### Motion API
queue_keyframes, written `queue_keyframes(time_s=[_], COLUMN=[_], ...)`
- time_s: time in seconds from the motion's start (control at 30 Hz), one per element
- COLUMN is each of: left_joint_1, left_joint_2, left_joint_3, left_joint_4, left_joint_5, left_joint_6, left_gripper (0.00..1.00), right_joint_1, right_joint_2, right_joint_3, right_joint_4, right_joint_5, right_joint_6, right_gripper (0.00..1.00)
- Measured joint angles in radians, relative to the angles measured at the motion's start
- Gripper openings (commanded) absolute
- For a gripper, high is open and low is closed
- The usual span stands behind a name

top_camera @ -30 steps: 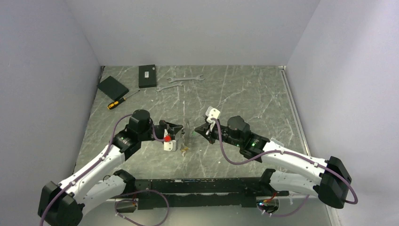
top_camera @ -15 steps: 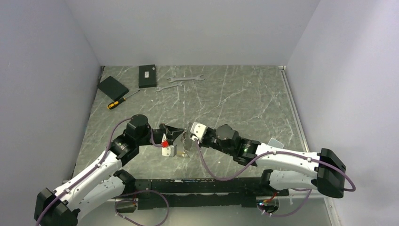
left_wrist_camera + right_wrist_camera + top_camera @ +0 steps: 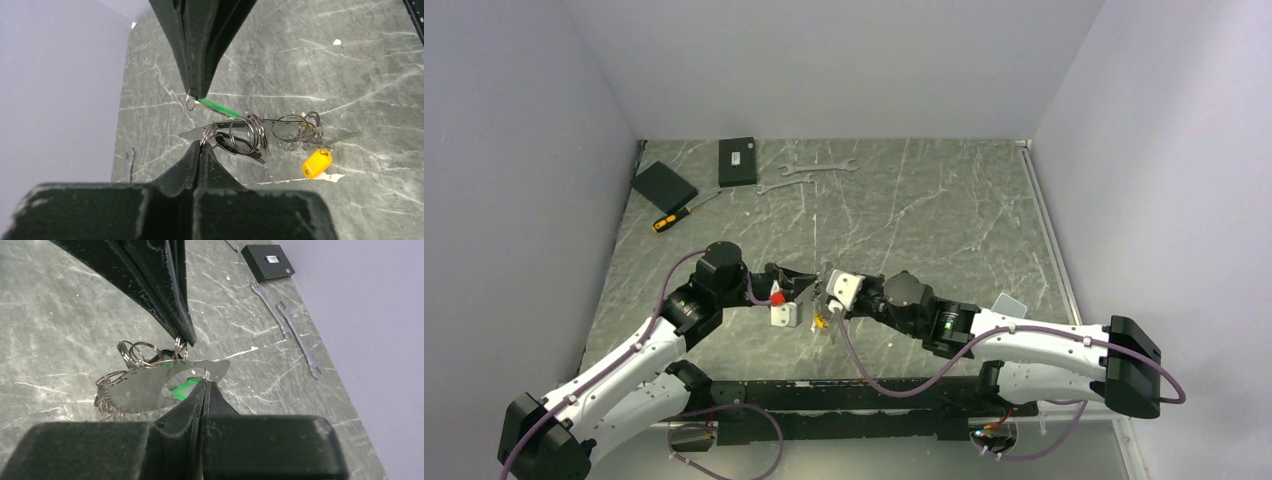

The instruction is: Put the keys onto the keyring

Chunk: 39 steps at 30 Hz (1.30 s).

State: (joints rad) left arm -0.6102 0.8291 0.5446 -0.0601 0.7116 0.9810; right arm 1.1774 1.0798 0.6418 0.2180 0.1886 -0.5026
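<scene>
The keyring is a cluster of silvery wire rings on a flat silvery piece, with a black-headed key and a yellow tag on it. My left gripper is shut on one of its wire loops and holds it above the table. My right gripper is shut on the small ring of the keys; their green tag shows, but the key blades are hard to make out. The two gripper tips nearly meet in the top view, where the yellow tag hangs below.
Two silver wrenches lie at the back, also in the right wrist view. A black box, a black pad and a yellow-handled screwdriver sit at the back left. A small pale object lies right.
My right arm has turned its gripper, and its tip is still close to the left gripper's tip. The left gripper has shifted slightly, and the yellow tag now hangs between the two.
</scene>
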Motion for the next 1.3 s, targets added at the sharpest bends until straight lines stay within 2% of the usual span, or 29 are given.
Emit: queue_keyframes(time_s=[0.53,1.3], left_joint_1=[0.0,-0.01], left_joint_2=[0.009,0.035], left_joint_3=[0.0,0.0], left_joint_4=[0.031,0.002], left_joint_5=[0.032,0.06], left_joint_6=[-0.026,-0.034], left_gripper=[0.0,0.0], right_joint_1=[0.074,0.089], right_joint_2=[-0.002,0.015], right_joint_3=[0.0,0.032], right_joint_4=[-0.055,-0.098], right_joint_5=[0.067,0.092], right_joint_6=[-0.095,-0.141], right_gripper=[0.0,0.0])
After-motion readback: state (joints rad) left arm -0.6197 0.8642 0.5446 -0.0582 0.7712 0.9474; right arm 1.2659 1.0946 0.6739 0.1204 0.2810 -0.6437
